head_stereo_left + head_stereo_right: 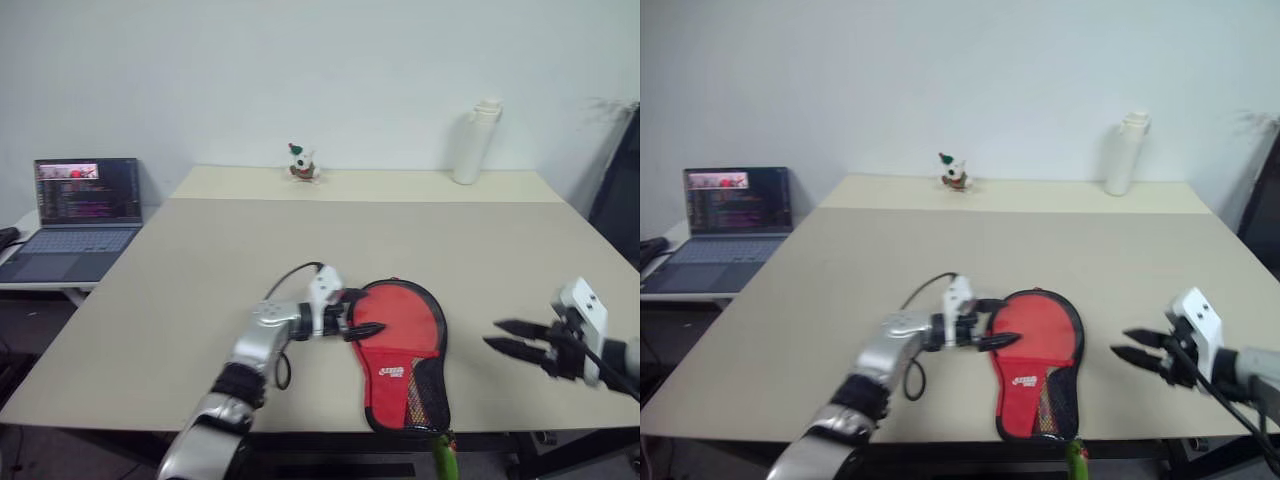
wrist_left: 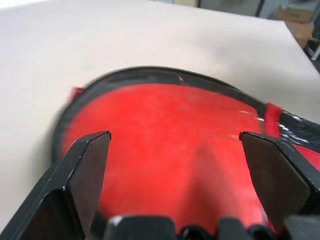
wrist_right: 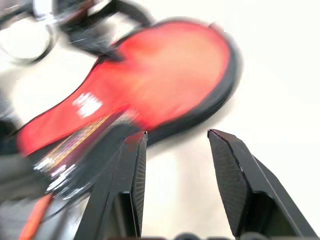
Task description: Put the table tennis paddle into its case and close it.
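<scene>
From the head views, the case (image 1: 404,352) lay red side up on the tabletop (image 1: 200,270) near its front edge. The left pincer (image 1: 365,317) stood wide at the case's rim; the right pincer (image 1: 515,337) hung apart to its right, part open and empty. White lettering by the mesh was too small to read.

In the left wrist view, wide fingers (image 2: 85,170) framed the red face.

The right wrist view showed the case beyond part-open fingers (image 3: 131,185).

I could not tell whether the paddle was inside; closing likely remained, needing a grip on the zip.
</scene>
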You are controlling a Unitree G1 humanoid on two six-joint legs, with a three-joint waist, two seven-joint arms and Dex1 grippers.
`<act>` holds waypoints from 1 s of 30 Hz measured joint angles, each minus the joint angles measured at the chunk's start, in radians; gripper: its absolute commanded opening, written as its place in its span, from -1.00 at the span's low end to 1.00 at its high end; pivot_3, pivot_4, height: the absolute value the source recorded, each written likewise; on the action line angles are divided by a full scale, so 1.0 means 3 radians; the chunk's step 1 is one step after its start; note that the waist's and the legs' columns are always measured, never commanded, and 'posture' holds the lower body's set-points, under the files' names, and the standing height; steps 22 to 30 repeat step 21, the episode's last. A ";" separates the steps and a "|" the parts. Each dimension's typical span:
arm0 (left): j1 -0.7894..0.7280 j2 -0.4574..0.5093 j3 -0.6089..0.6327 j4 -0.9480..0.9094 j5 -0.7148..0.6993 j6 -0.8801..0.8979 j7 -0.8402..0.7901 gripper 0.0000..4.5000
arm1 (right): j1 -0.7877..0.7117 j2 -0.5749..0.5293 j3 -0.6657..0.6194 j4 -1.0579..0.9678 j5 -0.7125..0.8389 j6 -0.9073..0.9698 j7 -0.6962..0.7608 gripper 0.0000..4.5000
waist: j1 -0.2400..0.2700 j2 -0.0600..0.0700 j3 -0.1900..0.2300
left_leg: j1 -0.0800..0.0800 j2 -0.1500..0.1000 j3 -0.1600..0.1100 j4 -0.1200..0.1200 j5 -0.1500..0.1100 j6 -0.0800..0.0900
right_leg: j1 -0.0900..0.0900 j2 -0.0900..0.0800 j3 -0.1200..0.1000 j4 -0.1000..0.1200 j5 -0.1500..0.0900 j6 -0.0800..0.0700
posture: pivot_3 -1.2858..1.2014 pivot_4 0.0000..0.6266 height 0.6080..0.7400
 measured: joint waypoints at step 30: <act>0.1220 0.0702 0.0477 -0.1967 -0.0396 0.0659 0.0682 1.00 | -0.1477 0.0242 0.0995 0.2101 -0.0936 -0.1045 0.0768 -0.07 | 0.0010 0.0004 0.0023 | 0.0007 -0.0007 0.0016 0.0006 0.0000 0.0000 | -0.0003 -0.0015 0.0027 0.0017 0.0011 -0.0016 | 0.03 -0.52 1.00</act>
